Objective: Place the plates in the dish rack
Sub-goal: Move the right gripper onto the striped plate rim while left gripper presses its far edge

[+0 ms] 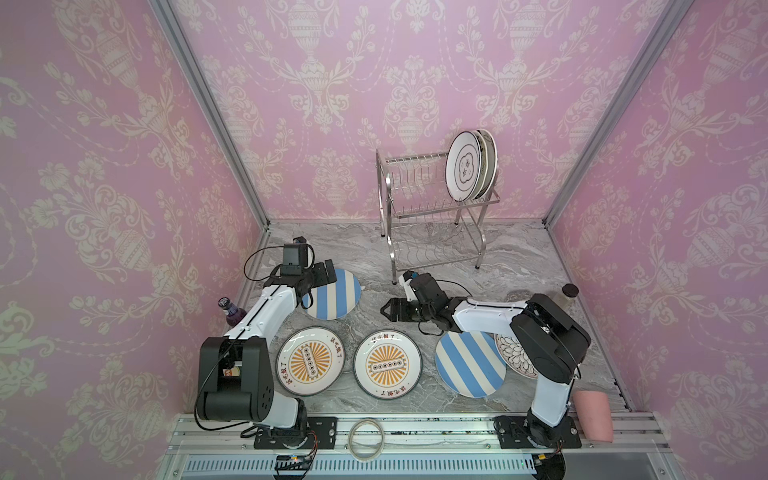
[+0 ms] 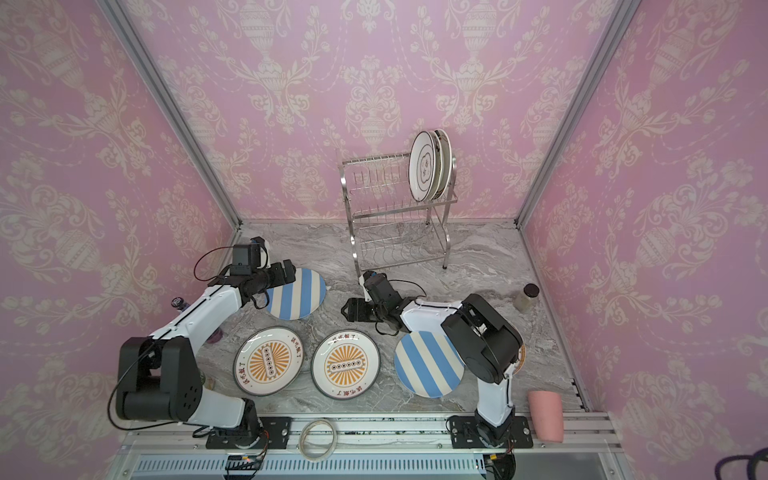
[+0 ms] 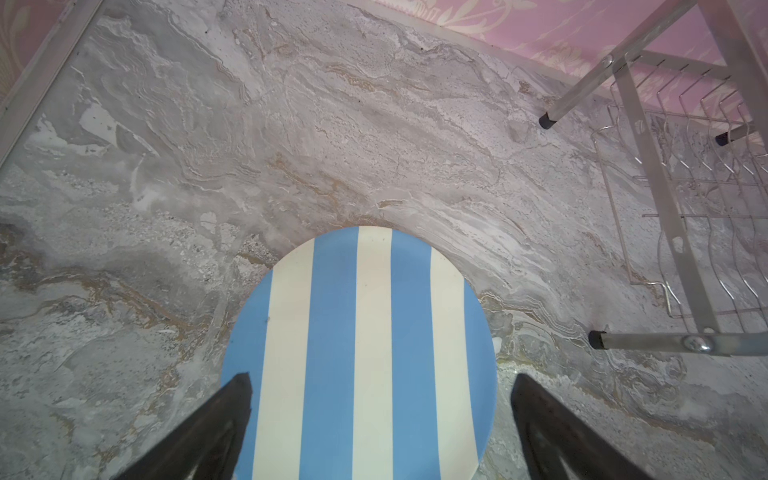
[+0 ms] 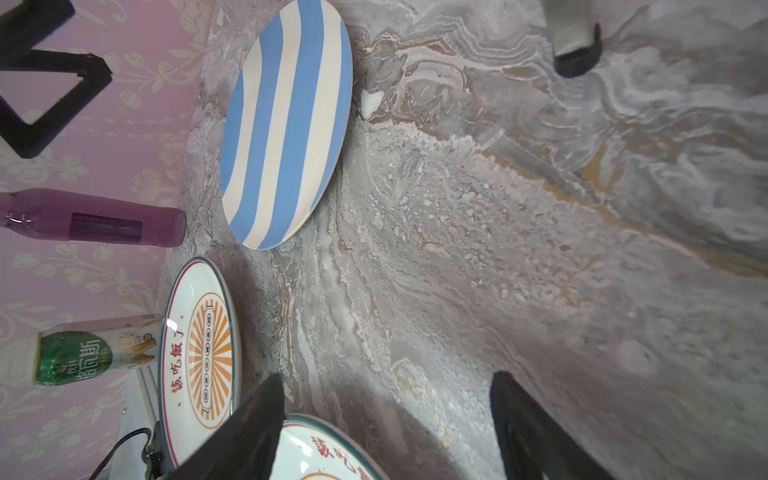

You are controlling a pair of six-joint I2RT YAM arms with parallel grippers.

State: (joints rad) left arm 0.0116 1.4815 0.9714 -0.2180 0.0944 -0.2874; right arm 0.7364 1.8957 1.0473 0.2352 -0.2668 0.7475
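The steel dish rack [image 1: 436, 216] stands at the back with three plates [image 1: 463, 166] upright at the right end of its upper tier. Flat on the marble lie a blue-white striped plate [image 1: 332, 295], two orange sunburst plates [image 1: 309, 360] [image 1: 387, 365], a second striped plate [image 1: 469, 363] and a black petal plate [image 1: 515, 353] half hidden under the right arm. My left gripper [image 3: 380, 382] is open above the far striped plate [image 3: 361, 353]. My right gripper [image 1: 386, 309] is open over bare marble [image 4: 415, 249] and holds nothing.
A purple bottle [image 1: 226, 309] stands by the left wall behind the left arm, with a green-labelled bottle [image 4: 83, 355] near it. A black-lidded jar [image 1: 567, 293] is at the right wall, a pink cup [image 1: 592, 415] at the front right, and a tape ring [image 1: 365, 438] on the front rail.
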